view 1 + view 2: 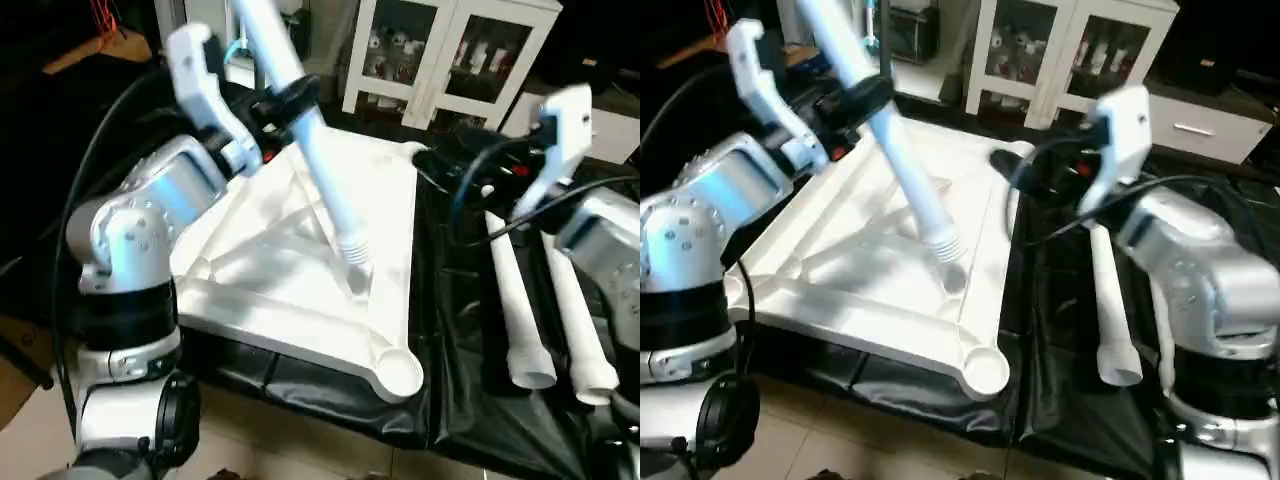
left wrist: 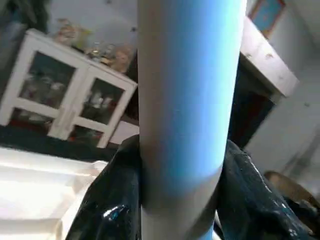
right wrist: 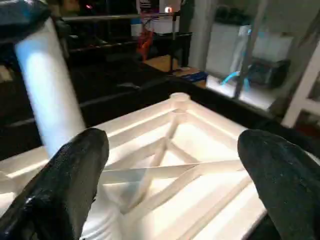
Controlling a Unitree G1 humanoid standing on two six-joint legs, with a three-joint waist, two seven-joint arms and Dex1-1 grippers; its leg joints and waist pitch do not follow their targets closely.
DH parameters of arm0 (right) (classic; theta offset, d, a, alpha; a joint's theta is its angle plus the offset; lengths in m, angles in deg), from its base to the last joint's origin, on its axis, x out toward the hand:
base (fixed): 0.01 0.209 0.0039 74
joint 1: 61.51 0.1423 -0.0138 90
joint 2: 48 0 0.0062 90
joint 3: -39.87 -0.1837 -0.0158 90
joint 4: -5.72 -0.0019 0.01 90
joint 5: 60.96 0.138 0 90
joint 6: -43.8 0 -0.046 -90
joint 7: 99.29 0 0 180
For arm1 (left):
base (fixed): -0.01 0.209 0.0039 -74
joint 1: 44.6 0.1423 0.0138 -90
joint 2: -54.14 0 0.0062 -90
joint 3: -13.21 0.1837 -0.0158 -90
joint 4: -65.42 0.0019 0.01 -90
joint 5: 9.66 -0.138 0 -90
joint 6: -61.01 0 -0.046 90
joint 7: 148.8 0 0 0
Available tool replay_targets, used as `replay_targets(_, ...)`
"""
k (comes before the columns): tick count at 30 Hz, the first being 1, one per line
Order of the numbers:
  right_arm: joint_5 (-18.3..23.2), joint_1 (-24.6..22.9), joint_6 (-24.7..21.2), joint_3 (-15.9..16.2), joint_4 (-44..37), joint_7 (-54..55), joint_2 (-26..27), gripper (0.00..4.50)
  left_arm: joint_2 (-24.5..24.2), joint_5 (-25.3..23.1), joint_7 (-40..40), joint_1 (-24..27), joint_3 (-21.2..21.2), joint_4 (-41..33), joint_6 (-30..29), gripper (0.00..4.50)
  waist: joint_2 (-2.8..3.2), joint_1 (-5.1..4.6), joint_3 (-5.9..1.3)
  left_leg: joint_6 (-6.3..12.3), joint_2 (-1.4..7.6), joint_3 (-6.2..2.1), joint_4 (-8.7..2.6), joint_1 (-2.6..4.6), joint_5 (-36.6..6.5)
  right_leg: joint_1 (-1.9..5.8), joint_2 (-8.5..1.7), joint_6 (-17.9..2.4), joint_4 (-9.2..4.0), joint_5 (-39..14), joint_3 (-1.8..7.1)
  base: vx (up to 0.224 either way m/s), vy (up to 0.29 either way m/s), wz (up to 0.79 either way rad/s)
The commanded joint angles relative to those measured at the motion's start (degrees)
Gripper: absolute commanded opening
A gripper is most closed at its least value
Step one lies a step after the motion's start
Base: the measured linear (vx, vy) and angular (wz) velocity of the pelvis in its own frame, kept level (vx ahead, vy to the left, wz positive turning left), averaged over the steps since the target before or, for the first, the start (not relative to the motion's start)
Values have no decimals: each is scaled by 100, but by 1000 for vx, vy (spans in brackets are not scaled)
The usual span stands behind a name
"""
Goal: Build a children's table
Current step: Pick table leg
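Over the upturned table top, which lies ribs-up on a black-covered counter, the left gripper grasps a white leg, jaws clenched around its shaft. That leg leans steeply, its ridged lower end hanging above the ribs near the top's right edge; its upper end runs out of frame. The right gripper hovers beside the top's far right corner with jaws spread wide and nothing between them. Two more legs lie on the black cover to the right, their far ends hidden behind the right arm.
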Motion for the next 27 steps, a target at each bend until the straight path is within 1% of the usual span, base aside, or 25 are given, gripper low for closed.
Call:
replay_targets(1,229,125,-193,-131,-39,-100,-87,450,15,138,-126,-145,112,-56,-75,174,-16,29,-416,205,339,-104,-439,44,77,367,-381,-1305,-336,-557,264,0,0,0)
replay_targets(2,355,142,-329,-134,-73,-197,-106,450,38,206,-198,-172,118,-81,-93,174,-14,24,-411,200,340,-101,-441,45,50,360,-375,-1309,-347,-618,262,0,0,0)
replay_targets(3,439,135,-419,-126,-111,-271,-115,450,37,257,-287,-173,141,-114,-97,174,-25,28,-409,202,335,-94,-439,60,-23,354,-369,-1312,-357,-712,261,0,0,0)
replay_targets(4,552,117,-518,-122,-166,-354,-113,450,14,293,-416,-159,198,-166,-92,174,-18,31,-402,196,338,-93,-446,55,-88,349,-370,-1296,-372,-820,263,0,0,0)
replay_targets(5,658,105,-581,-135,-195,-416,-105,450,-11,325,-520,-142,244,-197,-110,174,-11,33,-400,185,346,-96,-451,62,-109,341,-373,-1288,-378,-862,260,0,0,0)
replay_targets(6,803,104,-668,-158,-214,-495,-100,450,-49,371,-652,-122,306,-225,-137,174,-26,32,-400,174,352,-96,-451,71,-145,333,-369,-1269,-380,-919,256,0,0,0)
replay_targets(8,944,110,-746,-177,-222,-574,-101,450,-106,413,-846,-100,392,-250,-139,174,-27,39,-397,162,349,-97,-457,69,-153,326,-371,-1230,-388,-985,256,0,0,0)
replay_targets(10,1066,50,-793,-72,-293,-791,-229,450,-281,395,-1272,-78,667,-318,-161,174,-22,50,-394,114,355,-101,-467,72,-183,322,-373,-1157,-392,-1101,253,0,0,0)
replay_targets(13,1000,1,-774,90,-336,-903,-336,450,-382,426,-1536,-105,839,-396,-230,174,-15,59,-384,23,354,-89,-468,79,-210,303,-368,-1143,-396,-1125,257,0,0,0)
replay_targets(14,998,-10,-790,145,-350,-929,-357,450,-414,453,-1650,-119,915,-457,-255,174,-19,58,-383,12,354,-88,-471,74,-219,307,-370,-1141,-398,-1140,260,0,0,0)
replay_targets(15,964,-43,-824,308,-410,-1013,-426,450,-464,494,-1825,-145,1056,-558,-281,174,-21,56,-384,-10,358,-95,-477,64,-205,316,-374,-1125,-395,-1155,257,0,0,0)
replay_targets(16,933,-61,-838,399,-447,-1061,-466,450,-480,512,-1881,-157,1110,-591,-291,174,-23,61,-390,-24,361,-100,-474,62,-203,323,-377,-1109,-387,-1141,259,0,0,0)
replay_targets(17,933,-61,-838,399,-447,-1061,-466,450,-480,512,-1881,-157,1110,-591,-291,174,-20,60,-384,-33,361,-102,-477,59,-213,323,-380,-1110,-386,-1150,259,0,0,0)
replay_targets(18,897,-116,-871,610,-546,-1166,-523,450,-465,510,-1931,-225,1220,-613,-305,174,-25,55,-381,-42,357,-100,-476,51,-256,326,-378,-1092,-397,-1201,261,0,0,0)
replay_targets(19,897,-116,-871,610,-546,-1166,-523,450,-465,510,-1931,-225,1220,-613,-305,174,-28,59,-382,-40,356,-101,-474,52,-252,328,-381,-1080,-403,-1217,263,0,0,0)
replay_targets(21,881,-149,-898,744,-591,-1189,-556,450,-437,524,-1969,-265,1263,-614,-313,174,-29,54,-378,-60,358,-103,-478,49,-274,321,-381,-1057,-411,-1282,264,0,0,0)
replay_targets(24,741,-236,-862,1040,-611,-1224,-646,450,-474,534,-2129,-325,1338,-613,-262,173,-31,59,-377,-90,360,-107,-477,46,-286,321,-384,-1014,-417,-1355,265,0,0,0)
replay_targets(26,709,-255,-856,1090,-613,-1222,-658,450,-480,531,-2155,-344,1343,-607,-257,173,-29,55,-378,-100,361,-113,-479,41,-283,320,-385,-1010,-414,-1369,263,0,0,0)
replay_targets(27,665,-285,-852,1174,-619,-1215,-676,450,-495,542,-2217,-389,1343,-595,-256,173,-38,53,-380,-104,361,-112,-477,41,-278,319,-385,-1009,-412,-1355,264,0,0,0)
